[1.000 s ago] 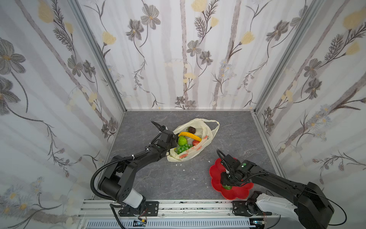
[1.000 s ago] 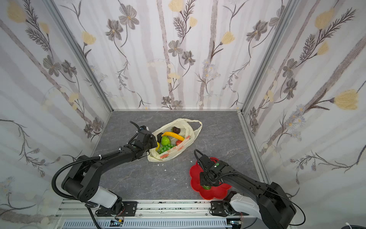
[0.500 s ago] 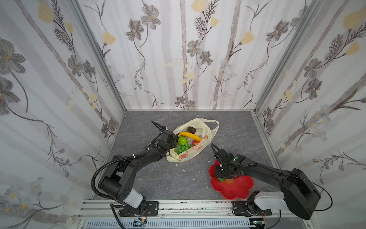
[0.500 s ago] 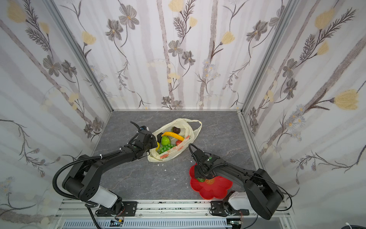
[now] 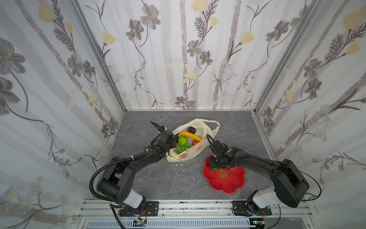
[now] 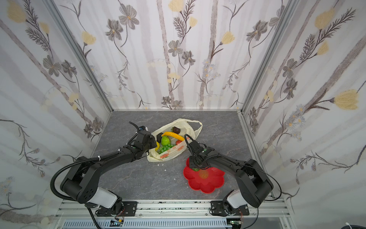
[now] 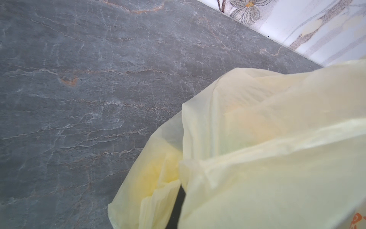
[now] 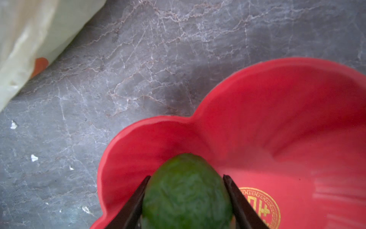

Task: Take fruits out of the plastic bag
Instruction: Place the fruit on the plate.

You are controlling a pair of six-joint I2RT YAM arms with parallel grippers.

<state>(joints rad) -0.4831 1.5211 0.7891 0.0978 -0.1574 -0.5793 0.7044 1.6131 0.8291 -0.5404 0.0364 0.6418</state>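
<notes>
The pale-yellow plastic bag (image 5: 185,155) (image 6: 168,156) lies open mid-table. In it show a yellow banana (image 5: 190,135), a green lumpy fruit (image 5: 182,141), green grapes (image 5: 183,148), a red strawberry (image 5: 195,142) and a dark avocado (image 5: 191,129). My left gripper (image 5: 173,138) (image 7: 179,208) is shut on the bag's (image 7: 257,158) left rim. My right gripper (image 5: 214,168) (image 8: 187,198) is shut on a green avocado (image 8: 187,190), low over the back-left lobe of the red dish (image 8: 277,119).
The red flower-shaped dish (image 5: 227,182) (image 6: 208,182) sits front right of the bag, a gold emblem (image 8: 259,206) at its centre. Small white scraps (image 5: 178,164) lie on the grey table between bag and dish. Patterned walls close in three sides.
My right gripper has carried the green avocado from the dish's near side back and left, toward the bag. The left arm and the bag have stayed put.
</notes>
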